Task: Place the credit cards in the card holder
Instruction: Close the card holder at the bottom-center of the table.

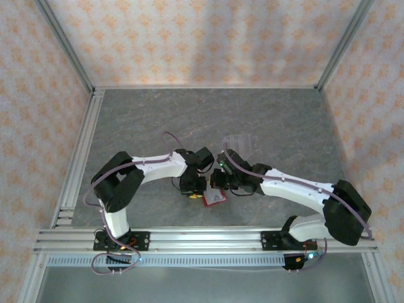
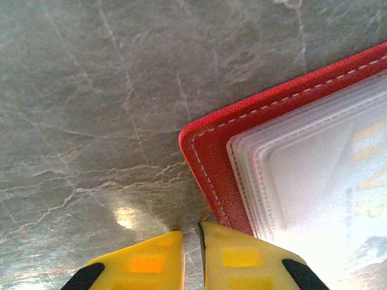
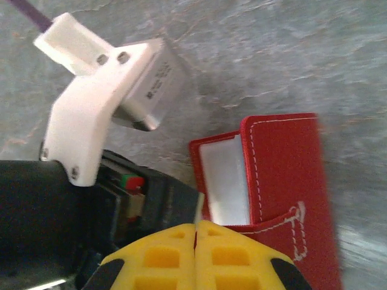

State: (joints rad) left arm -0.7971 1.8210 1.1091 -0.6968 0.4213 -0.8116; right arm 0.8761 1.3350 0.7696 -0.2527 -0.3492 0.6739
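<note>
- Top view: the left arm (image 1: 148, 167) rises from its base at the near edge, bends at the elbow and reaches right and forward. Its wrist tips down so that the left gripper (image 1: 191, 191) points at the table (image 1: 189, 120).
- The right arm (image 1: 297, 189) mirrors it, stretching left from its base. The right gripper (image 1: 218, 183) sits just beside the left one, over the near middle of the table.
- The wallet (image 1: 213, 199) lies flat on the table under and between the two grippers, showing as a small pale patch with red edges. A clear rack (image 1: 240, 144) stands farther back, apart from it.
- Left wrist view: the left gripper (image 2: 192, 241) hangs low over the grey surface. Its yellow fingers (image 2: 242, 260) are nearly together, with only a narrow slit between them and nothing seen in it.
- The right fingertip here meets the wallet's (image 2: 205, 157) near corner. The wallet lies open, red with white stitching along its rounded edge, and stacked pale sleeves (image 2: 302, 175) lie on top.
- Right wrist view: the right gripper (image 3: 195, 241) has its yellow fingers pressed together. A thin pale strip (image 3: 199, 208) stands up from the seam, and I cannot tell if it is a card.
- The wallet (image 3: 284, 175) lies just beyond the fingertips, red and stitched, with a pale sleeve showing at its left side. The left arm's wrist (image 3: 91, 115) is close on the left.
</note>
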